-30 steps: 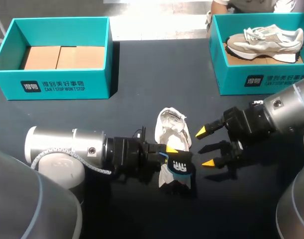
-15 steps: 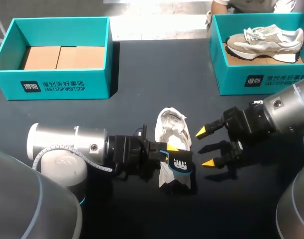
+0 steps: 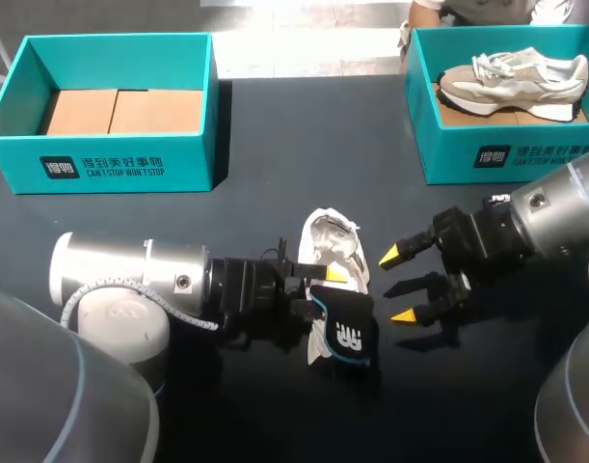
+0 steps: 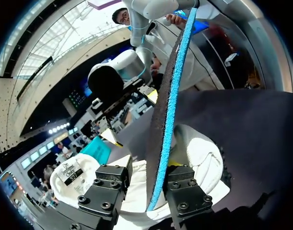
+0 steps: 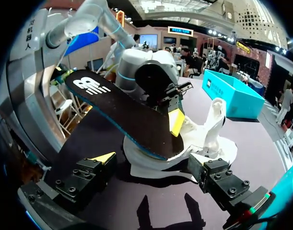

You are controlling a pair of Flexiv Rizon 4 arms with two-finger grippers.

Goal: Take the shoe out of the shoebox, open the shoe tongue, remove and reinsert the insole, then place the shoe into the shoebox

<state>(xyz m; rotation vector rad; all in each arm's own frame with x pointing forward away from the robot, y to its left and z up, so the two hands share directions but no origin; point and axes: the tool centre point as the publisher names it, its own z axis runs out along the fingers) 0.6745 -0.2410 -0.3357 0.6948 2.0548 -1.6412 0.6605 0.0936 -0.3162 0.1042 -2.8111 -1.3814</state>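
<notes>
The left jaws stand part open around the black, blue-edged insole [image 3: 347,333], raised above the white shoe [image 3: 331,243]. In the right wrist view one yellow tip stands off the insole's upper face and the other is hidden beneath it. The right jaws stand spread and empty just right of the shoe. The shoe lies on the dark surface [image 3: 275,154], its near end covered by the insole. Well behind it to the left is a teal shoebox [image 3: 111,169]. Behind it to the right, partly cut off, a second shoebox [image 3: 468,154] holds a grey sneaker [image 3: 516,82].
</notes>
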